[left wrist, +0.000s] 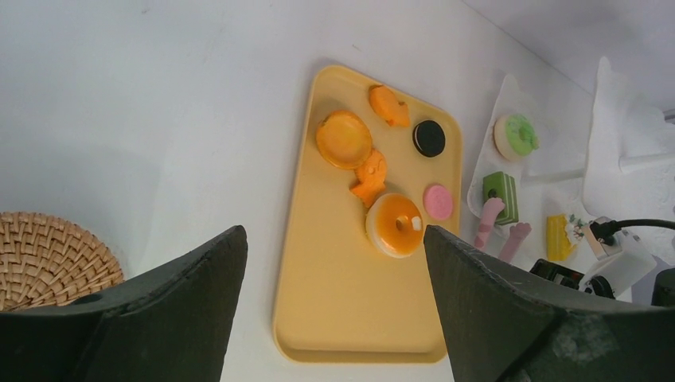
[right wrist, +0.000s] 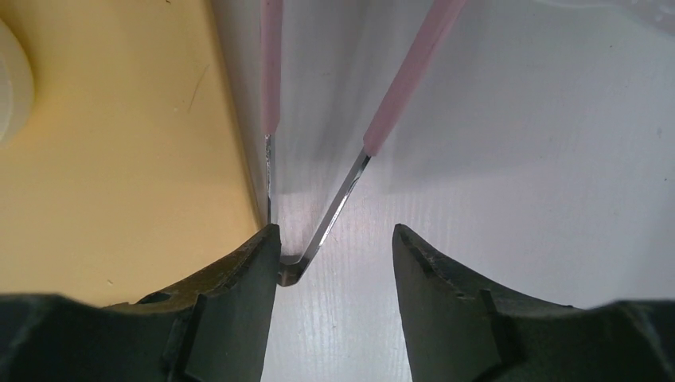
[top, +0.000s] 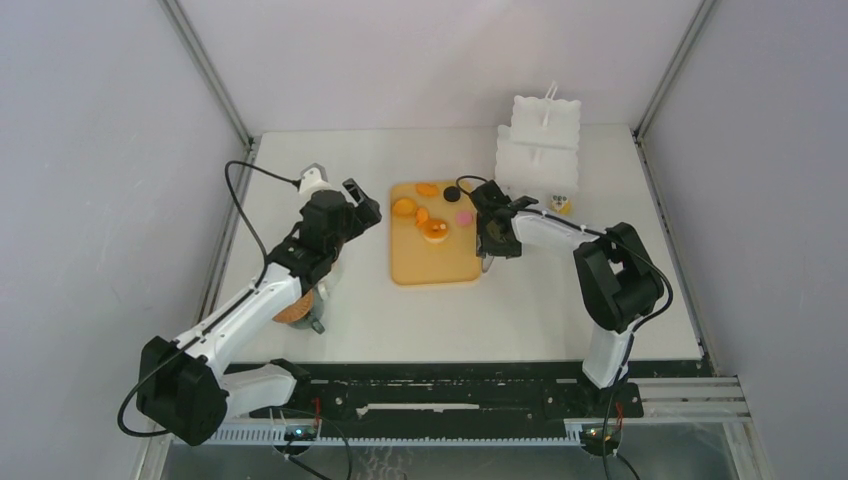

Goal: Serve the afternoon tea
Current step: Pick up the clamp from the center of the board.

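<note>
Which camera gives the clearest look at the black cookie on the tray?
Left wrist: the black cookie shows large and unblocked near the far corner of the yellow tray, its pale centre visible. The top view shows it only as a small dark dot, and the right wrist view misses it entirely.

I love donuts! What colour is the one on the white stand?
Green donut, best in the left wrist view.

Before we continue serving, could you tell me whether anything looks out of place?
Only the tongs: they lie on the table beside the tray, their bend between the open jaws of the right end effector, ungripped.
</note>
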Robot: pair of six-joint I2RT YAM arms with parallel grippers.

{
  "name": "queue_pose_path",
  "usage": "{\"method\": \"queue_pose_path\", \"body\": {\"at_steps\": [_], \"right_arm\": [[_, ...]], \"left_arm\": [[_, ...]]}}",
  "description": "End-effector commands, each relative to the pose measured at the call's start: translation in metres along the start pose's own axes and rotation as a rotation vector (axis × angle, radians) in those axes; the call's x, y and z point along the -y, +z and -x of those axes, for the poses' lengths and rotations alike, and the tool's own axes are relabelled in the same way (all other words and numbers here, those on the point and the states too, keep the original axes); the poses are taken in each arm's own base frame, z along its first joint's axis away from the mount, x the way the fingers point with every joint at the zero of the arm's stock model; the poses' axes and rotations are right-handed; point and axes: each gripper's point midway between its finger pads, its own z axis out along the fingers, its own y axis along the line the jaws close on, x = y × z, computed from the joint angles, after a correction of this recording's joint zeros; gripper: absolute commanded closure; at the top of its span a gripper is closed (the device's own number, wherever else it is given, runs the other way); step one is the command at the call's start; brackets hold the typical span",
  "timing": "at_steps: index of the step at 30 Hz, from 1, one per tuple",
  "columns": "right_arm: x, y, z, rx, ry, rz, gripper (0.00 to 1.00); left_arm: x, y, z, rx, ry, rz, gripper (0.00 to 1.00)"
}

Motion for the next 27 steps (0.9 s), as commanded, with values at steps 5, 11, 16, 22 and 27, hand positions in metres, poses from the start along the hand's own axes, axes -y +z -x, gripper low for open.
{"method": "queue_pose_path", "body": {"at_steps": [5,11,16,22,27], "right_arm": [[-0.010,-0.007,0.027,0.074,0.049,0.033,0.38],[-0.013,-0.016,0.032,0.100,0.073,0.047,0.39],[-0.017,-0.016,0.031,0.097,0.088,0.044,0.38],[-0.017,-0.017,0.033,0.108,0.113,0.038,0.38],[-0.014,-0.012,0.036,0.114,0.127,0.020,0.38]], "left_arm": [[0.029,-0.004,0.032,0.061,0.001,-0.068,0.14],[0.031,-0.004,0.032,0.057,0.006,-0.069,0.14],[0.032,-0.003,0.032,0.053,0.010,-0.072,0.14],[0.031,-0.005,0.032,0.053,0.018,-0.071,0.14],[0.030,-0.006,0.031,0.049,0.027,-0.069,0.14]]}}
